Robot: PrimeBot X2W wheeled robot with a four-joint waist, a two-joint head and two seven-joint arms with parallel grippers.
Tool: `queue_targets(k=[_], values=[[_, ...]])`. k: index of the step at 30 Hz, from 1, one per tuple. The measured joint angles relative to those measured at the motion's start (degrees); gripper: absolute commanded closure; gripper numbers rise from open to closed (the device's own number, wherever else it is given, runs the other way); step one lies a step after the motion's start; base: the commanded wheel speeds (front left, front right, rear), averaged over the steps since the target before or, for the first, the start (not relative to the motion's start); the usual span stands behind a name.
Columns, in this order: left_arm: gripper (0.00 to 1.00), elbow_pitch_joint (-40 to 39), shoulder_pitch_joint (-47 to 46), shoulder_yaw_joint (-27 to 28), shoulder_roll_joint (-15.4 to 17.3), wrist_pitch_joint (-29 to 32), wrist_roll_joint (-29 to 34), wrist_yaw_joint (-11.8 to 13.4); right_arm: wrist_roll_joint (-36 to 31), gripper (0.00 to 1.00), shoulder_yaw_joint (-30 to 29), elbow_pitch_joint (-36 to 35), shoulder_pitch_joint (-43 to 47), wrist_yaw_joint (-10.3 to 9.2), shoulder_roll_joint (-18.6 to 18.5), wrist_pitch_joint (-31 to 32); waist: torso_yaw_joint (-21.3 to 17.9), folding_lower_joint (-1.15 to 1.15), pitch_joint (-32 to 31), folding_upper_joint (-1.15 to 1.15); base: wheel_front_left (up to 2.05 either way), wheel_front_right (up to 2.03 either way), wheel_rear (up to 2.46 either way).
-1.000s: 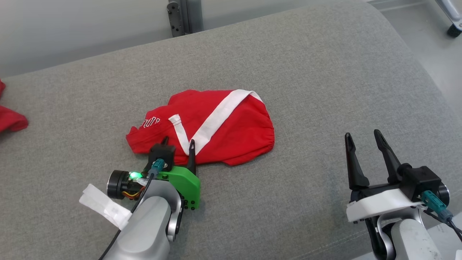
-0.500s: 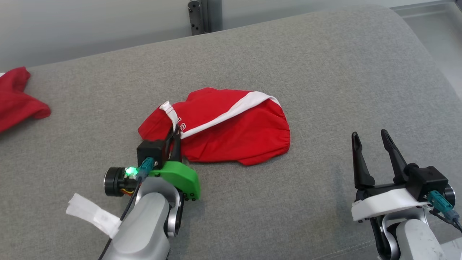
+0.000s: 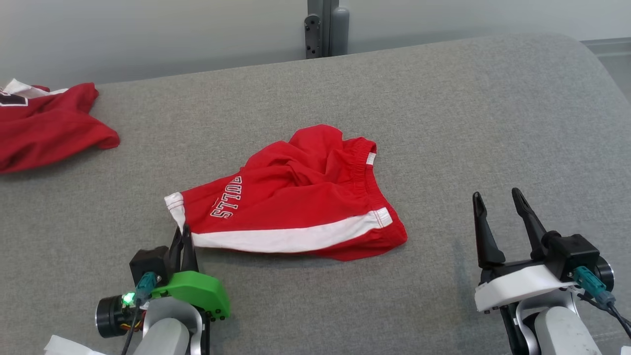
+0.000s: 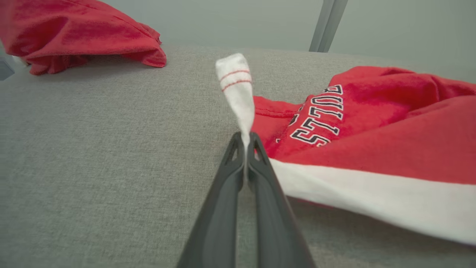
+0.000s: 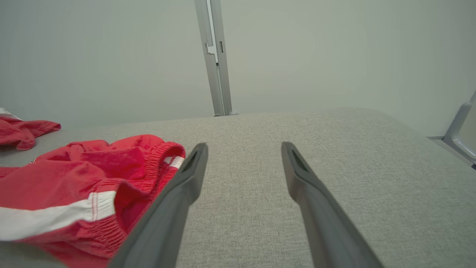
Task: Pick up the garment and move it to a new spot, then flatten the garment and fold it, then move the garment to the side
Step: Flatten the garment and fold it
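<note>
Grey fabric cushion point(image 3: 443, 123) up front, far-right corner rounded. Plain pale wall point(image 3: 148, 34) behind, one metal post point(image 3: 325, 29) standing against it (light is even and soft).

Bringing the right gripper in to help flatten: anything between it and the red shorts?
Nothing visible. Only bare grey woven cushion surface lies between the open right gripper and the red fabric shorts with the white side stripe.
</note>
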Motion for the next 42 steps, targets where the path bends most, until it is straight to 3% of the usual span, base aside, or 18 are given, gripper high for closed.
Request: queue_targets(k=[6, 7, 8, 9, 18, 32, 42], values=[[0.99, 1.31, 0.94, 1.26, -0.66, 0.0, 0.0, -0.19, -0.08, 0.0, 0.86, 0.67, 0.2, 0.0, 0.01, -0.01, -0.05, 0.0, -0.79, 0.0, 0.0, 0.0, 0.0], [0.78, 1.33, 1.08, 1.54, -0.68, 0.0, 0.01, -0.19, -0.09, 0.0, 0.94, 0.74, 0.26, 0.0, 0.01, 0.0, -0.14, 0.0, -0.86, 0.0, 0.0, 0.0, 0.0], [0.45, 1.33, 1.24, 1.8, -0.73, 0.0, 0.03, -0.19, -0.11, 0.0, 0.99, 0.78, 0.34, 0.0, 0.01, 0.0, -0.23, 0.0, -0.95, 0.0, 0.0, 0.0, 0.0], [0.0, 1.32, 1.51, 2.14, -0.86, 0.0, 0.04, -0.19, -0.15, 0.0, 1.04, 0.81, 0.44, 0.0, 0.01, 0.0, -0.32, 0.0, -1.06, 0.0, 0.0, 0.0, 0.0], [0.0, -1.54, 5.52, 5.11, -1.49, 0.01, 1.45, -0.81, -0.34, 0.0, 0.86, 0.86, 1.37, 0.0, 0.01, -0.01, -0.32, 0.0, -2.06, 0.0, 0.0, 0.0, 0.0], [0.0, -15.67, 12.47, 8.83, -2.13, 0.0, 9.03, -4.37, -1.02, 0.0, 1.12, -1.1, 1.71, 0.0, 0.01, -0.01, 1.32, 0.0, -3.79, 0.0, 0.0, 0.0, 0.0], [0.0, -20.37, 17.81, 10.62, -3.21, 0.0, 11.23, -6.12, -1.04, 0.0, 2.92, -2.2, 2.46, 0.0, 0.0, 0.0, 1.97, 0.0, -5.57, 0.0, 0.0, 0.0, 0.0]])
